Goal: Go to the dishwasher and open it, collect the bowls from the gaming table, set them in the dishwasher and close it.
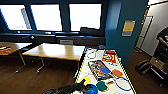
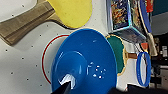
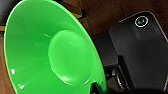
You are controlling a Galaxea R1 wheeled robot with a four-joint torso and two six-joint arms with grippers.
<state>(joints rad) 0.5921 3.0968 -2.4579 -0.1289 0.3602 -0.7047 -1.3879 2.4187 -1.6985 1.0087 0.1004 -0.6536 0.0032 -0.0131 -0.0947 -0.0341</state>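
The gaming table is long and white-topped with a yellow and black edge, and it runs away from me at centre right. My left arm comes in low from the left. At its near end my left gripper is open at the rim of a blue bowl. In the left wrist view the blue bowl stands on the white top, one dark finger inside its wall. My right gripper is shut on a green bowl, held over the wooden floor. The dishwasher is out of view.
On the table lie a yellow paddle, a green paddle, a blue hoop-like racket, flat game boxes and a red box. Wooden-topped tables stand to the left. A person is at the far right.
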